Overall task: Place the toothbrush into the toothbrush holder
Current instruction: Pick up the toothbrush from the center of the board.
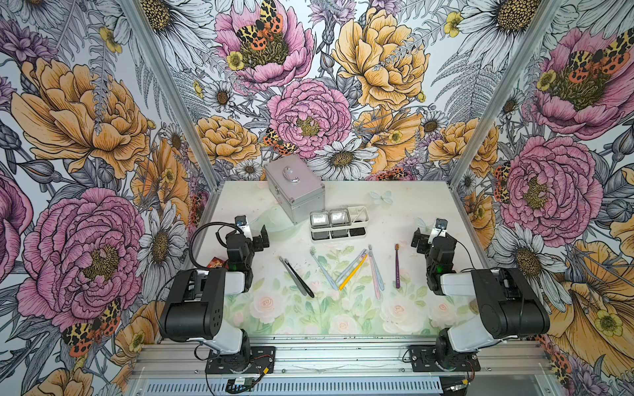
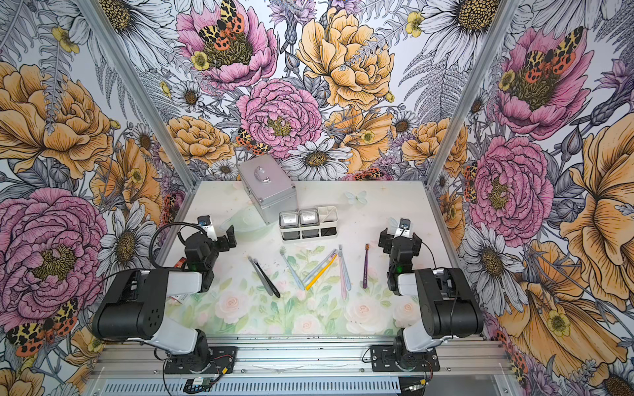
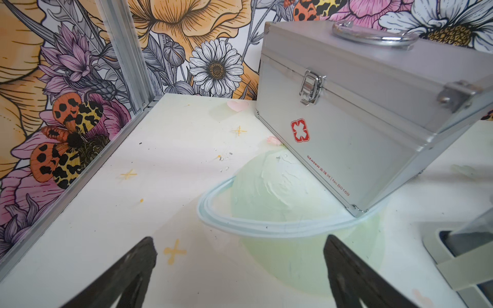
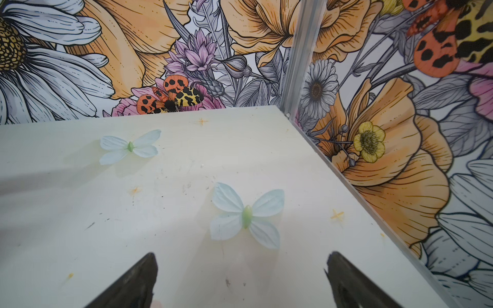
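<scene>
The white toothbrush holder (image 1: 359,214) stands mid-table with two shiny metal cups in it; in a top view (image 2: 327,212) its third compartment looks empty. A corner of the holder (image 3: 450,269) shows in the left wrist view. In front of it several toothbrushes lie flat: a purple toothbrush (image 1: 397,265), a pink one (image 1: 374,274), a yellow one (image 1: 353,272), a pale blue one (image 1: 324,269) and a black one (image 1: 299,278). My left gripper (image 1: 255,240) (image 3: 240,253) hangs open and empty left of the holder. My right gripper (image 1: 433,240) (image 4: 240,266) hangs open and empty to its right.
A silver metal case (image 1: 295,187) (image 3: 360,120) with a handle and latch stands behind the holder on the left. A small red packet (image 1: 216,262) lies beside the left arm. Floral walls with metal posts close in three sides of the table.
</scene>
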{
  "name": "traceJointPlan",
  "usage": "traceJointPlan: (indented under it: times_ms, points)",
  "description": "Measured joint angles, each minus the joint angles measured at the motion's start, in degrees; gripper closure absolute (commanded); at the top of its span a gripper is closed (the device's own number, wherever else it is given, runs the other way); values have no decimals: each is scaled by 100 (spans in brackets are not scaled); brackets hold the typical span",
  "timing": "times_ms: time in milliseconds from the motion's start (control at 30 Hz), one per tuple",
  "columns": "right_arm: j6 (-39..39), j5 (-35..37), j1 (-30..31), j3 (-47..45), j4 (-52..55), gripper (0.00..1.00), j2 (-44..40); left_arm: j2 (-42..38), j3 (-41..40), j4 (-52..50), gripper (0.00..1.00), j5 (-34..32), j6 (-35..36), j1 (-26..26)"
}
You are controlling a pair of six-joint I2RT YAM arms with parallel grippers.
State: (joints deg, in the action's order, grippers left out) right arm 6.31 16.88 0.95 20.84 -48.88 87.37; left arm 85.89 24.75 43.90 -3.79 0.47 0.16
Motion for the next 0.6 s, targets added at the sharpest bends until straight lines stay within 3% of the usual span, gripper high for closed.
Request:
traceJointPlan:
  times_ms: [100,233,433,600]
  points:
    - [-24,26,66,33,177,0,-46,-337,157,-380,2,-199,111,-260]
    - [-101,216,229,651,1303,3,-393,-522,293,-822,1,-708,426,-916]
    - [-125,236,542,1517,2234,4,-1071,-625,306,-1342,2,-1851,970,-2162]
    - [-39,68,1032,2166,3211,5,-1261,-1163,378,-1801,1,-2957,1071,-2968]
